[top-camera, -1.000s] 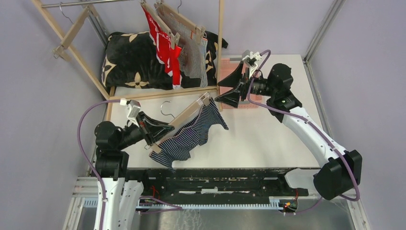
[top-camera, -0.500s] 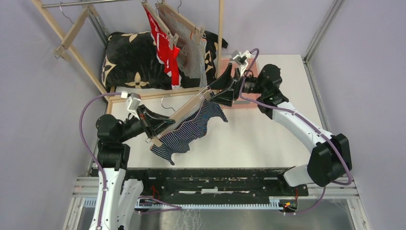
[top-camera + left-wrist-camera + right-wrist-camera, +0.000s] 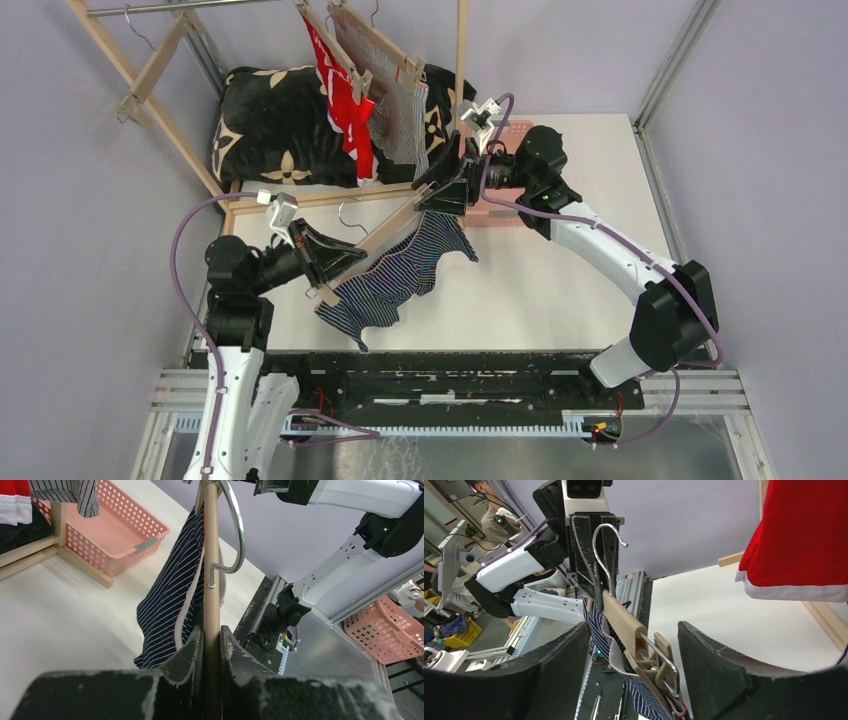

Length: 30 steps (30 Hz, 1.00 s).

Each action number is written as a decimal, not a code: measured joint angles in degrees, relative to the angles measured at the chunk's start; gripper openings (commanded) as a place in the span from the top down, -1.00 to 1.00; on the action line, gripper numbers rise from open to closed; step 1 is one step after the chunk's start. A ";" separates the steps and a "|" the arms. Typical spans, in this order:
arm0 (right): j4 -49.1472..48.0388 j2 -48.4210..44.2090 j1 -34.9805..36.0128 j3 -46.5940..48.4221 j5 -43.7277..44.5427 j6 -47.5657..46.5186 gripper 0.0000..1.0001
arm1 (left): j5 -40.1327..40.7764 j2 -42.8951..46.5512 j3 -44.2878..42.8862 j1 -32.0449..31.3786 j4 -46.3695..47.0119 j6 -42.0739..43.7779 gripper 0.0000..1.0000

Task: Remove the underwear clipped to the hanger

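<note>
Above the one white tabletop (image 3: 560, 280) three boxer shorts were clipped up, each on its own wooden hanger. The red pair (image 3: 345, 100) and the grey striped pair (image 3: 405, 120) hung at the far side by a single black flowered cushion (image 3: 275, 120); the red pair's white lettering was too small to read. The navy striped pair (image 3: 395, 275) hung from a slanting hanger (image 3: 375, 245) whose long axis ran near-left to far-right. The left hand (image 3: 211, 635) was clamped near its middle. The right hand (image 3: 634, 650) had its fingers (image 3: 714, 665) apart around the far clip.

The navy boxers (image 3: 400, 275) are white-striped, the red boxers (image 3: 345, 100) white-lettered, the cushion (image 3: 270, 125) black with beige flowers.
</note>
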State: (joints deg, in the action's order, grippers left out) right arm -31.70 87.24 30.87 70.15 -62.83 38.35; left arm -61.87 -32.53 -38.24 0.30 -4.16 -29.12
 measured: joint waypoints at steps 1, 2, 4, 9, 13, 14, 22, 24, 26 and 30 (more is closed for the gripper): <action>-0.02 0.00 0.28 0.28 -0.09 0.04 -0.44 | 0.04 0.00 0.00 0.00 0.00 0.00 0.95; 0.00 0.00 0.37 0.46 -0.13 0.02 -0.43 | 0.13 0.00 0.00 0.00 0.00 0.00 0.95; 0.17 0.00 0.59 0.63 -0.15 -0.11 -0.40 | 0.26 0.00 0.02 0.00 0.00 0.02 0.95; 2.19 0.02 0.63 0.63 -0.13 -1.64 -0.28 | 0.26 0.00 0.02 0.00 -0.02 0.00 0.95; 4.76 0.02 0.63 0.63 -0.11 -3.80 -0.06 | 0.31 0.00 0.02 0.00 -0.02 0.00 0.95; 4.92 0.02 0.63 0.63 -0.09 -3.96 0.03 | 0.31 0.00 0.02 0.00 -0.02 0.00 0.95; 8.13 0.00 0.55 1.05 0.11 -7.04 0.99 | -0.31 0.24 0.02 -0.07 -0.55 0.02 0.95; 8.72 0.00 0.42 1.16 0.09 -6.97 0.99 | -0.46 0.26 0.02 -0.07 -0.57 0.02 0.95; 9.11 -0.02 0.44 1.27 0.09 -6.93 0.98 | -0.44 0.22 0.02 -0.04 -0.61 0.02 0.95; 9.68 -0.31 0.50 1.31 0.37 -7.10 0.18 | -0.37 0.09 0.02 -0.04 -0.61 0.02 0.95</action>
State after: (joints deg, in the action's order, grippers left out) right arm -22.02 86.94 31.38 71.46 -62.46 31.24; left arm -62.24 -32.45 -38.22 0.25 -4.78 -29.10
